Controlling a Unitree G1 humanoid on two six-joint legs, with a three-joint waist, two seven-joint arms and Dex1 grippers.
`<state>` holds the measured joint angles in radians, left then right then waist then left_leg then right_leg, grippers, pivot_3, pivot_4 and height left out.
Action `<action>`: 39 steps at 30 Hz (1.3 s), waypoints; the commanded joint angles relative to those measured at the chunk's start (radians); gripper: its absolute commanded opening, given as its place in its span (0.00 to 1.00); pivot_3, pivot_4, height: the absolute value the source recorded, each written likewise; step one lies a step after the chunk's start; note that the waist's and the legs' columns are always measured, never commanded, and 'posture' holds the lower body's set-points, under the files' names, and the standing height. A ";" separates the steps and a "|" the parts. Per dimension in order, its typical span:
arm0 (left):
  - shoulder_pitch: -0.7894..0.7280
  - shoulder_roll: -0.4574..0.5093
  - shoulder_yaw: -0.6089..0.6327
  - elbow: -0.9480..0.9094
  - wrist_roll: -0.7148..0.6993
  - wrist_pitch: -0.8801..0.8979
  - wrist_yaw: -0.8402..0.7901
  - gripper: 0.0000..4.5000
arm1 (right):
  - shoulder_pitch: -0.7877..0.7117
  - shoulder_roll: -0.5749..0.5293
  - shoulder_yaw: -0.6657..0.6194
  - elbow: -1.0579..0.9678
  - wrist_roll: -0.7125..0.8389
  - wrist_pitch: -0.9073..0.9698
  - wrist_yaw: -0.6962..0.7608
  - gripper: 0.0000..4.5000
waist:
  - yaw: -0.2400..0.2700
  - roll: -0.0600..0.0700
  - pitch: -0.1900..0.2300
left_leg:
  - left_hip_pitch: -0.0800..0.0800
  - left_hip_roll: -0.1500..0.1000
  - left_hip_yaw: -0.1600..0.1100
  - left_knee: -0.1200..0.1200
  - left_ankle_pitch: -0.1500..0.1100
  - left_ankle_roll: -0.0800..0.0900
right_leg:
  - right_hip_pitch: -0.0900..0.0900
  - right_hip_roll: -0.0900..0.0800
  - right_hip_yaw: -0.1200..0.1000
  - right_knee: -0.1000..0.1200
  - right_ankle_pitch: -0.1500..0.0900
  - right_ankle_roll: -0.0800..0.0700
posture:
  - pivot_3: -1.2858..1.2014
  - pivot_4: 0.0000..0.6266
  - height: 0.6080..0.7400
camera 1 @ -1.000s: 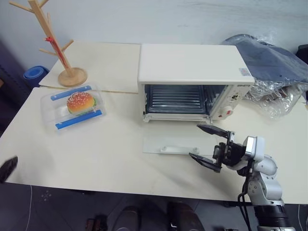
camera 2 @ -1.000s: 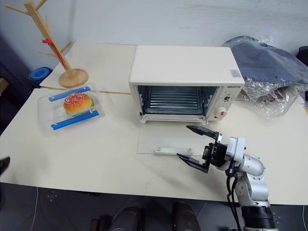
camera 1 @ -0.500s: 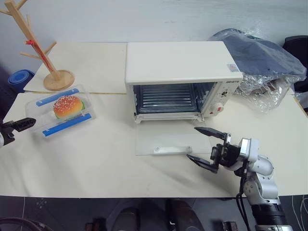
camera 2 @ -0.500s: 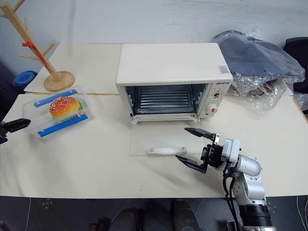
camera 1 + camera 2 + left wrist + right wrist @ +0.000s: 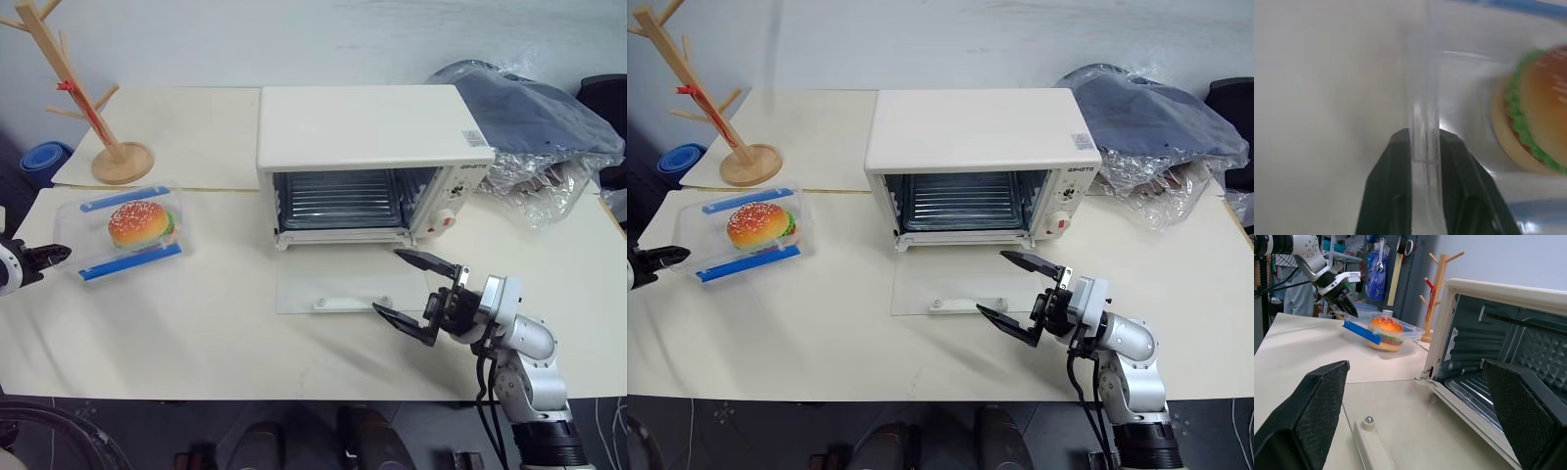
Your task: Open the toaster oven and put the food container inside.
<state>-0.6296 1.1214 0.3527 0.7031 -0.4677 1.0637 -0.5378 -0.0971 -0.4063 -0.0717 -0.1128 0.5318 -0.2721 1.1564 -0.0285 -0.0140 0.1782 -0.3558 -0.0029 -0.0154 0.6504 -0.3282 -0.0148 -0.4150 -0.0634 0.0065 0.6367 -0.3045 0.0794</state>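
Head views. We see the toaster oven (image 5: 370, 162) at the table's (image 5: 196, 313) centre toward 12 o'clock, its glass door (image 5: 338, 291) folded flat on the tabletop, bar handle (image 5: 353, 303) uppermost. The food container (image 5: 120, 227) lies at 9 o'clock from the oven, well apart from it, a burger toy (image 5: 137, 223) within. Our left gripper (image 5: 44, 258) meets the container's end at its 9 o'clock side. Our right gripper (image 5: 413, 287) hovers at 5 o'clock from the oven, beside the door's corner, fingers spread wide and holding nothing. A wooden mug tree (image 5: 93, 98) stands at 12 o'clock from the container; a plastic-wrapped bundle (image 5: 534, 127) sits at 3 o'clock from the oven.

Left wrist view. We see the two black fingers (image 5: 1388, 191) pinched onto the container's clear rim (image 5: 1425, 127), the burger toy beyond it.

Right wrist view. We see both pads (image 5: 1305, 416) far apart, framing the oven's open cavity (image 5: 1508, 367) and the lowered door; beyond, the left gripper (image 5: 1344, 296) grips the container's end.
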 commanded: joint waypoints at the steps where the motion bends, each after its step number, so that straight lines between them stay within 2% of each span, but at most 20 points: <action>1: 0.061 0.063 0.090 -0.203 -0.038 0.100 -0.021 0.05 | 0.003 -0.015 -0.005 -0.003 0.004 -0.010 0.008 1.00 | 0.000 -0.001 0.000 | 0.000 0.000 0.000 0.000 0.000 0.000 | 0.000 0.000 0.000 0.000 0.000 0.000 | 0.52 0.24 1.00; 7: 0.325 0.039 0.313 -0.726 -0.137 0.393 -0.044 0.05 | 0.033 -0.052 -0.051 0.101 0.008 -0.057 0.063 1.00 | 0.000 -0.002 0.000 | -0.001 0.000 0.000 0.000 -0.001 0.001 | 0.000 -0.001 0.001 -0.002 0.000 0.000 | 0.52 0.24 1.00; 10: 0.388 -0.024 0.395 -0.977 -0.197 0.526 -0.020 0.05 | 0.063 -0.083 -0.082 0.147 0.015 -0.080 0.095 1.00 | 0.003 -0.002 0.001 | -0.001 0.000 -0.001 -0.001 -0.001 0.003 | 0.000 -0.002 0.001 -0.003 0.000 0.000 | 0.52 0.24 1.00; 13: 0.393 -0.090 0.406 -1.118 -0.312 0.551 0.028 0.05 | 0.077 -0.109 -0.107 0.194 0.017 -0.111 0.131 1.00 | 0.005 -0.001 0.001 | 0.001 0.000 -0.001 0.000 -0.001 0.003 | 0.003 -0.002 0.000 -0.006 0.000 0.000 | 0.52 0.24 1.00; 16: 0.309 -0.221 0.329 -1.223 -0.489 0.551 0.176 0.05 | 0.091 -0.128 -0.134 0.228 0.026 -0.127 0.151 1.00 | 0.005 0.000 0.001 | 0.003 0.000 -0.001 0.000 0.000 0.002 | 0.005 -0.002 0.000 -0.005 0.000 0.000 | 0.52 0.24 1.00; 22: 0.180 -0.440 0.196 -1.245 -0.663 0.551 0.495 0.05 | 0.123 -0.134 -0.163 0.196 0.027 -0.127 0.117 1.00 | 0.002 0.000 0.001 | 0.002 -0.001 -0.001 0.002 0.002 -0.004 | 0.005 0.000 0.000 -0.003 0.000 0.000 | 0.52 0.24 1.00; 26: 0.107 -0.558 0.130 -1.198 -0.692 0.551 0.647 0.05 | 0.175 -0.134 -0.180 0.134 0.026 -0.116 0.075 1.00 | 0.003 0.000 0.001 | 0.002 -0.001 -0.001 0.003 0.003 -0.005 | 0.004 0.001 0.000 -0.001 0.000 0.000 | 0.52 0.24 1.00; 32: 0.029 -0.658 0.029 -1.118 -0.695 0.551 0.747 0.05 | 0.263 -0.127 -0.210 0.063 0.028 -0.118 0.020 1.00 | 0.014 0.000 0.001 | 0.002 -0.001 -0.001 0.007 0.003 -0.005 | 0.005 0.001 0.000 0.000 0.000 0.001 | 0.52 0.24 1.00; 36: -0.005 -0.711 -0.025 -1.079 -0.647 0.551 0.764 0.05 | 0.300 -0.121 -0.219 0.044 0.030 -0.127 -0.002 1.00 | 0.023 0.000 0.001 | 0.002 -0.001 -0.001 0.008 0.003 -0.006 | 0.005 0.002 0.001 0.000 0.000 0.001 | 0.52 0.24 1.00; 38: -0.017 -0.722 -0.029 -1.078 -0.625 0.551 0.755 0.21 | 0.314 -0.117 -0.221 0.031 0.030 -0.125 -0.019 1.00 | 0.028 0.000 0.001 | 0.002 -0.001 -0.001 0.009 0.003 -0.006 | 0.005 0.002 0.001 0.000 0.000 0.001 | 0.52 0.24 1.00; 39: -0.026 -0.726 -0.031 -1.078 -0.614 0.551 0.745 0.25 | 0.322 -0.115 -0.222 0.024 0.030 -0.126 -0.027 1.00 | 0.028 0.000 0.001 | 0.002 -0.001 0.000 0.009 0.003 -0.006 | 0.005 0.002 0.001 0.000 0.000 0.001 | 0.52 0.24 1.00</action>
<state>-0.6349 0.3957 0.3267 -0.3726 -1.0999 1.6218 0.2183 0.2139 -0.5286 -0.2642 -0.0493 0.5400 -0.3883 1.1428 -0.0001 -0.0139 0.1788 -0.3538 -0.0043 -0.0158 0.6593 -0.3256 -0.0206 -0.4098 -0.0616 0.0073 0.6362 -0.3042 0.0802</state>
